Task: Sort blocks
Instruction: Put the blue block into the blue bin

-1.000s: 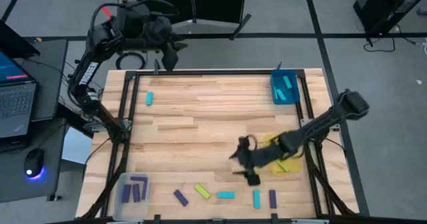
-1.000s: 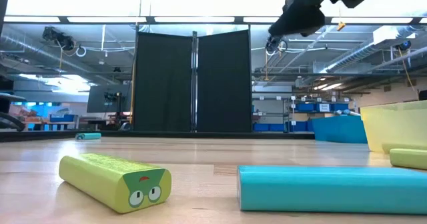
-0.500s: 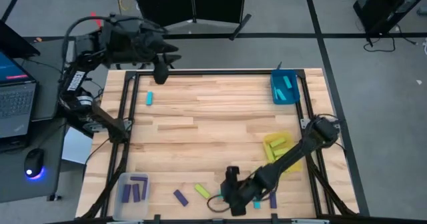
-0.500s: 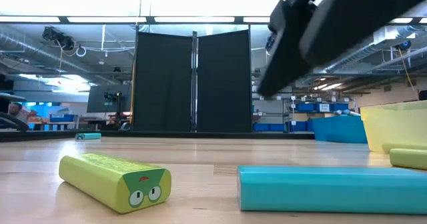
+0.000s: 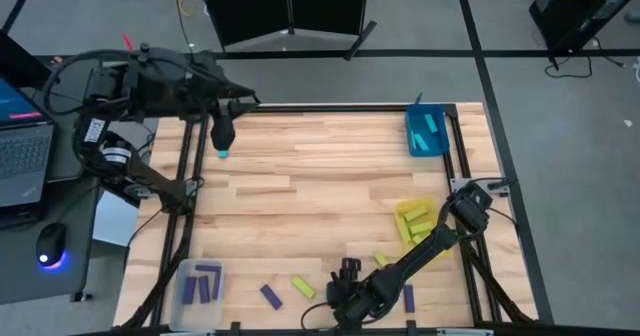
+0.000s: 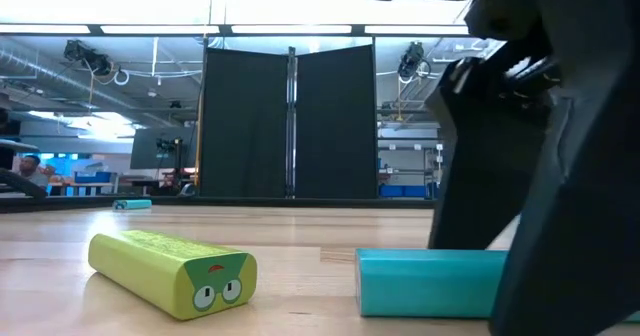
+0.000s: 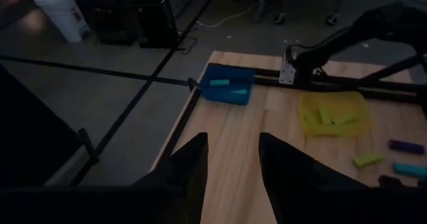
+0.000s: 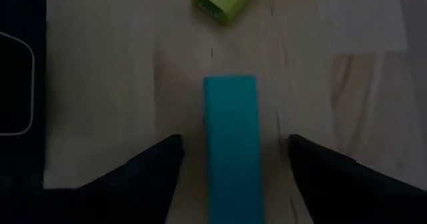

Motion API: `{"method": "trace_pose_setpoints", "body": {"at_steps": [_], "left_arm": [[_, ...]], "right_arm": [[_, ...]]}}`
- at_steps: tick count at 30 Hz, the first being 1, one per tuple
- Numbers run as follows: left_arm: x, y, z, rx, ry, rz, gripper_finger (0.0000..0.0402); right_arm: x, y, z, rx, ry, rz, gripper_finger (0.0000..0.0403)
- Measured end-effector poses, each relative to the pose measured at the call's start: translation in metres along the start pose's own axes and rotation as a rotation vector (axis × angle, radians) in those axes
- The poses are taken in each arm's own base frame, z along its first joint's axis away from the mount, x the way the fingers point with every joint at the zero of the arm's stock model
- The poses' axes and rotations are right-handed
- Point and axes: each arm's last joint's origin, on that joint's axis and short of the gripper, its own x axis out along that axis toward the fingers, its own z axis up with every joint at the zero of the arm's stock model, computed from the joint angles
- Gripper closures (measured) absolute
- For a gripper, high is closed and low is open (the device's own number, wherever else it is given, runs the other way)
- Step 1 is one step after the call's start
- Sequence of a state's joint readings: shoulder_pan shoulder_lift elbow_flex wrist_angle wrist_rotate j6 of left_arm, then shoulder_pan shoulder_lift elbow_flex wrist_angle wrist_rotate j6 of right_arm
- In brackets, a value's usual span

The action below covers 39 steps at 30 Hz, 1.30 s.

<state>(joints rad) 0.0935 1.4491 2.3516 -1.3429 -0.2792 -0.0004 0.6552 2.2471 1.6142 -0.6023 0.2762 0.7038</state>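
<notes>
At the surface's 6 o'clock edge, right gripper (image 8: 230, 164) sits low, fingers spread either side of a cyan block (image 8: 231, 141), aligned lengthwise for a grasp. Left gripper (image 7: 231, 167), open, hovers at 10 o'clock over another cyan block (image 5: 222, 153).

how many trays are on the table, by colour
blue tray: 1, holding cyan blocks
yellow tray: 1, holding yellow-green blocks
clear tray: 1, holding purple blocks
total: 3 trays
</notes>
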Motion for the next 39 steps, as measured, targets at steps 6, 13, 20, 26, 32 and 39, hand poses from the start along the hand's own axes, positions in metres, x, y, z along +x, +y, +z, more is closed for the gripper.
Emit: {"method": "trace_pose_setpoints", "body": {"at_steps": [6, 13, 20, 26, 32, 39], "left_arm": [[0.001, -0.013, -0.003, 0.028, 0.020, -0.041, 0.0262], [0.007, -0.020, -0.021, 0.054, 0.029, -0.021, 0.0262], [0.023, -0.024, -0.066, 0.026, -0.023, -0.022, 0.0262], [0.047, -0.032, -0.119, -0.046, -0.037, -0.049, 0.0261], [0.081, -0.044, -0.171, -0.068, 0.025, -0.075, 0.0261], [0.112, -0.054, -0.217, -0.114, 0.082, -0.064, 0.0261]], "right_arm": [[0.000, -0.001, -0.002, 0.029, 0.020, -0.010, 0.0234], [-0.003, -0.004, -0.001, 0.026, 0.009, -0.036, 0.0288], [-0.045, -0.025, 0.012, -0.006, -0.114, -0.223, 0.0288], [-0.107, -0.071, 0.032, 0.031, -0.192, -0.412, 0.0288], [-0.161, -0.152, 0.044, 0.208, -0.172, -0.635, 0.0288], [-0.193, -0.250, 0.020, 0.515, -0.083, -0.826, 0.0288]]}}
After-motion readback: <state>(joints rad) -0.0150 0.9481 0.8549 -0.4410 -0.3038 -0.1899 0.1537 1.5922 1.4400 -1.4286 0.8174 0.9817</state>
